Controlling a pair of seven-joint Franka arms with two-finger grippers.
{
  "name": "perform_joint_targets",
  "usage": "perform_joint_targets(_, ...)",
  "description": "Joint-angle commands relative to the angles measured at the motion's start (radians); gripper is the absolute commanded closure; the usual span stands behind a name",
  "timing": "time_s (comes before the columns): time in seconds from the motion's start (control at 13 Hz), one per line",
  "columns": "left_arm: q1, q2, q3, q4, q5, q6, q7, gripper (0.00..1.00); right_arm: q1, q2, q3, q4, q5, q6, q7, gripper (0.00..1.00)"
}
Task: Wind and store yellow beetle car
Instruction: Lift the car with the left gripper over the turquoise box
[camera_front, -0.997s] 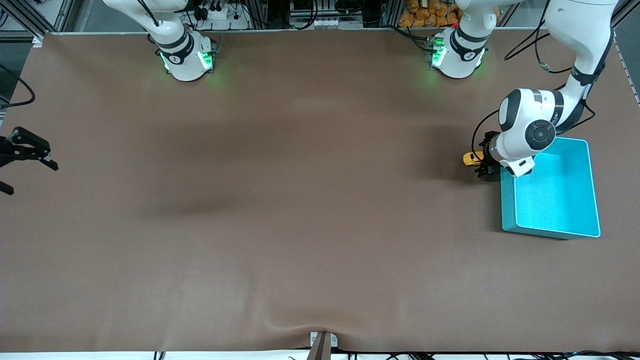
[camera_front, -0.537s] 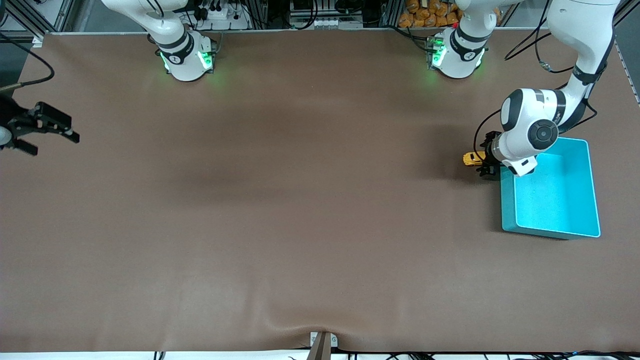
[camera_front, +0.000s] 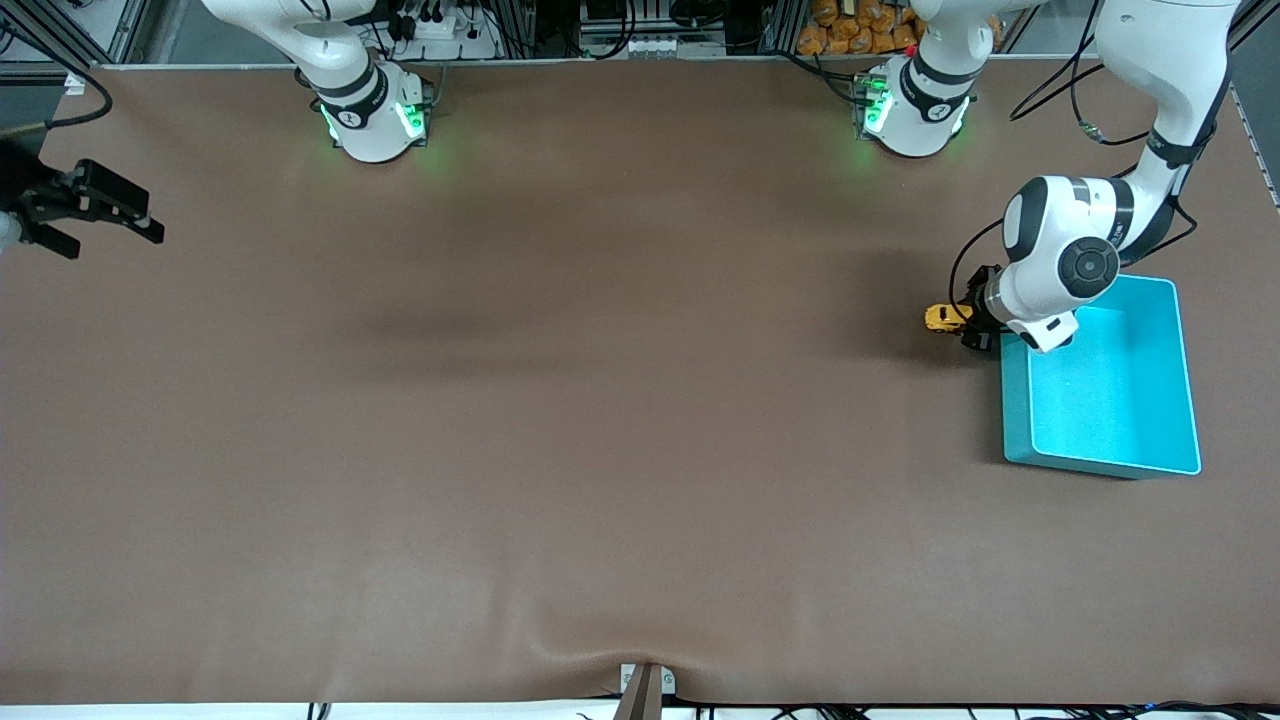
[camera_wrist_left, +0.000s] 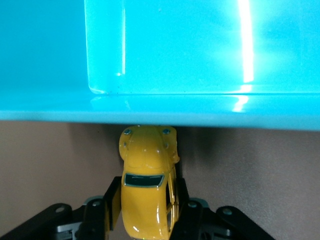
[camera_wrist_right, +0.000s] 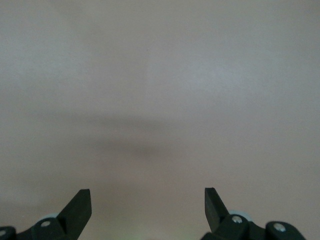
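The yellow beetle car (camera_wrist_left: 148, 192) sits pinched between the fingers of my left gripper (camera_front: 972, 328), which presses on its two flanks, so I am clenched on it at the car's own width. My left wrist view shows its rounded hood and dark windshield. Its long axis runs straight out from my palm, and its outer end meets the outside wall of the turquoise bin (camera_front: 1015, 410) just under the rim, apparently touching it. The car's other end and its wheels are cut off at the edge of that view, so I cannot tell whether it rests on the brown table (camera_front: 600, 420) or hangs just clear of it.

In the front view the car (camera_front: 941, 317) is only a small yellow speck beside the bin's corner, on the side toward the right arm's end of the table. My own wrist and forearm cover most of the left gripper there, and part of the bin's rim too.

My right gripper (camera_front: 95, 205) hangs over the edge of the table at the right arm's end, still moving. Its fingers (camera_wrist_right: 77, 209) are spread wide and hold nothing; below them the right wrist view shows bare brown surface.
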Motion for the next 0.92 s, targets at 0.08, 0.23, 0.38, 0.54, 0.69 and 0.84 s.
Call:
perform_joint_targets(0.08,-0.003,-0.031,-0.007,-0.001,0.03,0.006,-0.027,1.0,0.02,-0.028,0.027,-0.021,-0.055,-0.006,0.044,0.0)
perform_joint_targets(0.23,-0.021,-0.045,-0.012,0.015,0.03,0.002,-0.027,1.0,0.014,-0.023,0.027,-0.018,-0.053,-0.008,0.041,0.0)
perform_joint_targets(0.38,-0.05,-0.077,-0.015,0.06,0.028,-0.084,-0.024,1.0,0.012,-0.013,0.024,-0.016,-0.052,-0.008,0.041,0.0)
perform_joint_targets(0.54,-0.069,-0.088,-0.017,0.171,0.019,-0.26,-0.013,1.0,0.011,-0.005,0.016,-0.016,-0.044,-0.008,0.023,0.0)
perform_joint_targets(0.69,-0.075,-0.093,-0.026,0.254,0.017,-0.362,-0.007,1.0,0.011,0.006,0.003,-0.016,-0.041,-0.005,-0.008,0.0)
perform_joint_targets(0.84,-0.074,-0.099,-0.026,0.311,0.016,-0.423,0.059,1.0,0.012,0.015,-0.008,-0.016,-0.04,0.001,-0.032,0.0)
